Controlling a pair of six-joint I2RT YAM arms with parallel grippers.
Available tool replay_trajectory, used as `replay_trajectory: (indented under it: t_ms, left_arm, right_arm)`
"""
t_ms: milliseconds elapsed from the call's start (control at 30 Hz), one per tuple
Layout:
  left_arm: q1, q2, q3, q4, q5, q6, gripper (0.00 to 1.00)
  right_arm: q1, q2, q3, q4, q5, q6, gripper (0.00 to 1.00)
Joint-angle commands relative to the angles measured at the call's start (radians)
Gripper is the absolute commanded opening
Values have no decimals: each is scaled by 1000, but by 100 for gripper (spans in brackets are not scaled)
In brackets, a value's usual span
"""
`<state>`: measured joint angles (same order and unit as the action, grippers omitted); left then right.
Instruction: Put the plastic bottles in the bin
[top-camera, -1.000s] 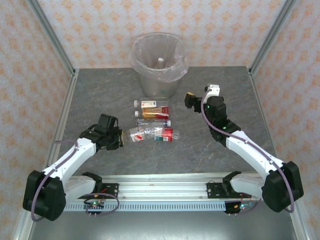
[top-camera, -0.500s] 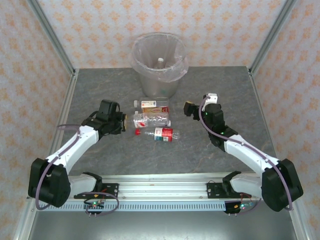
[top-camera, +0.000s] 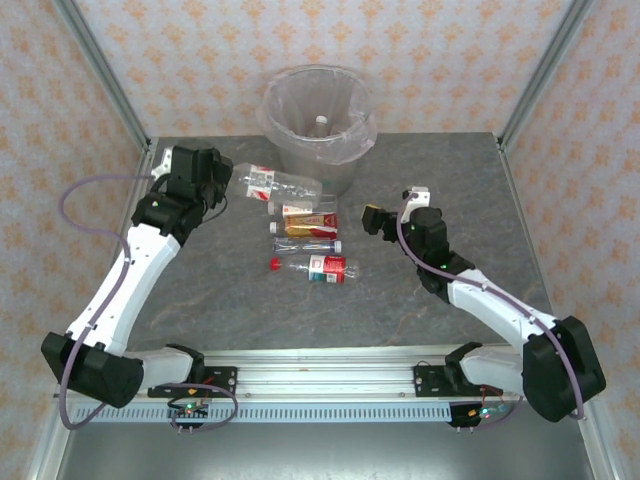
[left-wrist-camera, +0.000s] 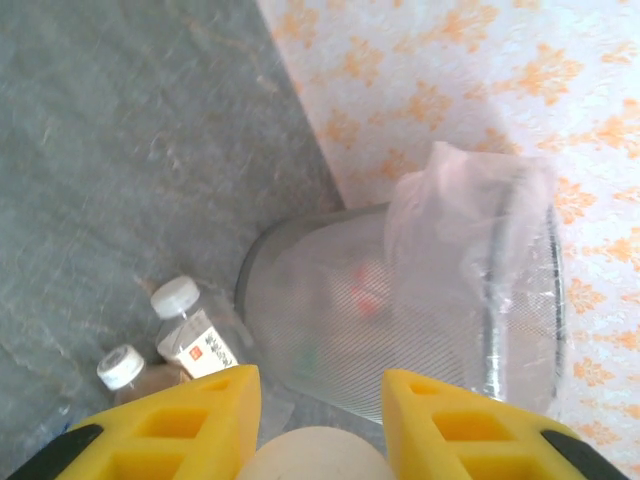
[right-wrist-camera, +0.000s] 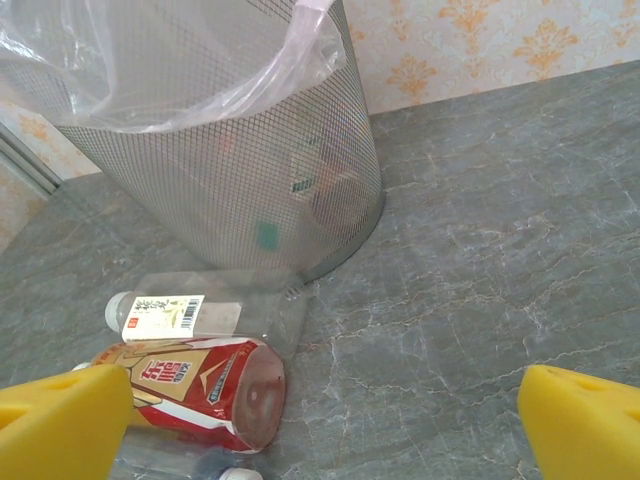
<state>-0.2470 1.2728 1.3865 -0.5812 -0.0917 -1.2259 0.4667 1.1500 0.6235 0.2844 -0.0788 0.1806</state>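
Bottle of clear plastic with a red-white label (top-camera: 285, 183) sits clamped in the left hand (top-camera: 228, 180), jutting beyond its fingertips toward the round grey mesh bin (top-camera: 338, 162). Right hand (top-camera: 372, 218) gapes wide, with four more bottles (top-camera: 310, 243) lying on the grey worktop (top-camera: 230, 295) to its left.

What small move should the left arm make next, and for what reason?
Probably raise the left gripper and swing it right, over the rim of the bin. It is shut on a plastic bottle that hangs beside the bin's wall, not yet above the opening, so releasing now would likely drop it on the table.
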Motion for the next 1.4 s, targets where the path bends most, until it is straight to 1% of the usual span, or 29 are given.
replay_trajectory:
  t_ms: [0, 100, 233, 433, 600, 700, 767, 833, 900, 1000, 1033, 1200, 1300, 1367]
  left_arm:
    - [-1, 62, 114, -8, -42, 130, 0]
    - [-2, 122, 184, 17, -56, 150, 0]
    - [-2, 207, 279, 57, -121, 173, 0]
    - [-3, 366, 494, 62, -157, 297, 0]
    - [-3, 499, 673, 4, -250, 423, 0]
    - [-4, 581, 797, -39, -259, 491, 0]
    - [-3, 630, 876, -67, -261, 505, 0]
    - [0, 681, 950, -95, -202, 512, 0]
    - [0, 686, 1006, -145, -182, 510, 0]
    - [0, 643, 964, -161, -170, 487, 0]
    - [1, 606, 938, -159, -153, 483, 0]
    - [7, 528, 862, -221, -42, 464, 0]
    - [13, 451, 758, -154, 30, 441, 0]
    - [15, 411, 707, -83, 26, 429, 0]
  right_arm:
    - [1, -36, 3, 3, 15, 7, 99]
    - [2, -56, -9, -3, 17, 13, 99]
    - [2, -88, -22, -17, 25, 16, 99]
    - [3, -116, -30, -36, 32, 22, 99]
    - [2, -133, -27, -54, 34, 26, 99]
    - [2, -139, -25, -66, 33, 24, 99]
    - [2, -143, -25, -68, 34, 28, 99]
    - [1, -145, -24, -72, 34, 31, 99]
    - [2, -151, -26, -79, 37, 32, 99]
    - [2, -168, -45, -73, 55, 39, 99]
    - [1, -171, -53, -69, 61, 39, 99]
    - [2, -179, -57, -86, 74, 21, 99]
    - [2, -179, -57, -84, 79, 20, 99]
    - [2, -174, -59, -79, 81, 20, 99]
